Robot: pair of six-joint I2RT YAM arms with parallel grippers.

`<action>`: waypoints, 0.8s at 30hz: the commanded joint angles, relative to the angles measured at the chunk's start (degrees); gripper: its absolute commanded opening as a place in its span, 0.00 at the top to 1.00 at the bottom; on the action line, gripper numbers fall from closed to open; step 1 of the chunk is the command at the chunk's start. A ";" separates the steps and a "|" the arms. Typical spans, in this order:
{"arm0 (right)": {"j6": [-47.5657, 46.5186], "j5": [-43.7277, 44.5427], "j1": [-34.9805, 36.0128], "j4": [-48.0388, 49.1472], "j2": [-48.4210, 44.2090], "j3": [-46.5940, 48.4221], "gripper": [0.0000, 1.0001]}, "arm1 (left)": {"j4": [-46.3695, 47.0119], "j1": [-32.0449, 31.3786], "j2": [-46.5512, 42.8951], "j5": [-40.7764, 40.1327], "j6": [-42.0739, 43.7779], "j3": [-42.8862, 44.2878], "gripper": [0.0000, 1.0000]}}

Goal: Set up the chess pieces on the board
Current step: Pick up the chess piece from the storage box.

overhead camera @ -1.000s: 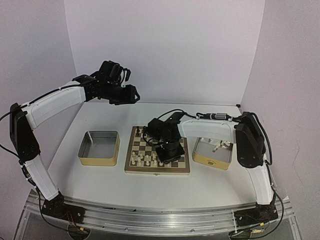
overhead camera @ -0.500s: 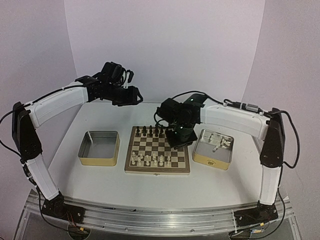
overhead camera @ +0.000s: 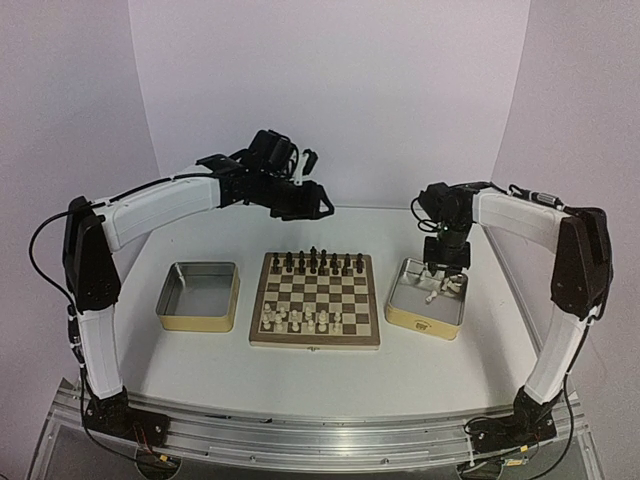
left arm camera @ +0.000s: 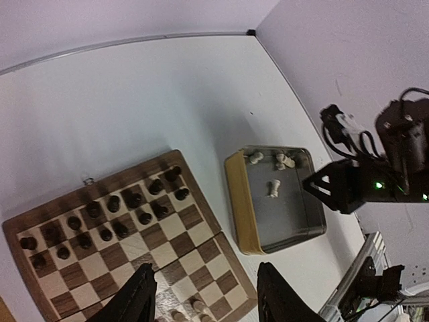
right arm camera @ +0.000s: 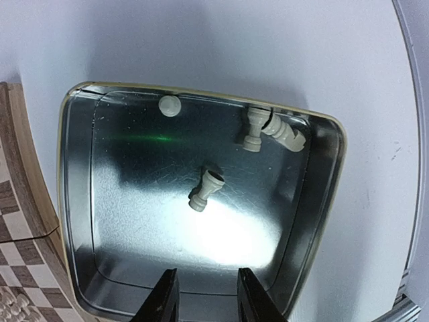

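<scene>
**Right gripper hangs bare over the tin beside the board**

We see the board [overhead camera: 314,300] lying flat on the white table [overhead camera: 400,375], in front of the two arm bases. On the board's far rows stand the dark chess pieces [overhead camera: 316,262]. A group of cream-white chess pieces [overhead camera: 300,319] stands on the rows nearest the bases; from the top view we cannot count them surely.

Just right of the board sits a rectangular metal tin [overhead camera: 418,322] with yellowish sides. In the right wrist view we count four more cream pieces in it. One [right arm camera: 169,105] is against the wall farthest from the arm bases. Two [right arm camera: 285,133] lie touching each other near a corner on the side away from the board. One [right arm camera: 206,190] lies on its side near the middle of the tin floor.

The right gripper [overhead camera: 446,268] hangs right of the board, directly above this tin and pointing down into it. Its two fingers [right arm camera: 164,295] stand a little apart with only the tin floor showing between them, so it has hold of nothing.

The left gripper [overhead camera: 318,206] is raised well above the table, over the board. From its wrist camera its fingers [left arm camera: 137,298] are moderately spread, with board squares showing in the gap, and they grip nothing.

A second tin [overhead camera: 198,318] of the same kind sits left of the board, apart from it.
</scene>
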 commanded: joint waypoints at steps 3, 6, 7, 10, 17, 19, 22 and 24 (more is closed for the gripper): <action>3.53 -4.35 -3.00 7.87 6.33 -0.66 0.71 | 1.91 -1.40 4.42 3.77 -1.66 7.79 0.50; 4.34 -5.45 -3.99 9.00 8.46 -0.38 0.71 | 1.10 -1.70 6.27 4.59 -1.65 10.56 0.50; 4.58 -5.52 -4.09 9.13 8.92 -0.39 0.71 | 0.83 -1.77 6.69 4.75 -1.65 11.17 0.50; 5.62 -5.77 -4.31 9.30 9.39 -1.15 0.70 | 0.38 -1.83 7.57 5.14 -1.72 12.27 0.50; 7.70 -6.46 -4.36 10.76 9.49 -4.37 0.71 | 0.13 -1.84 8.20 5.40 -1.48 12.90 0.49; 8.50 -6.74 -4.32 11.39 9.71 -5.19 0.71 | 0.01 -1.82 8.46 5.48 -1.39 13.26 0.49; 9.01 -6.88 -4.36 12.19 9.82 -5.93 0.73 | -0.29 -1.83 8.80 5.49 -1.23 13.88 0.49; 9.03 -7.06 -4.29 12.29 9.86 -5.95 0.77 | -0.37 -1.86 8.79 5.42 -1.15 14.00 0.49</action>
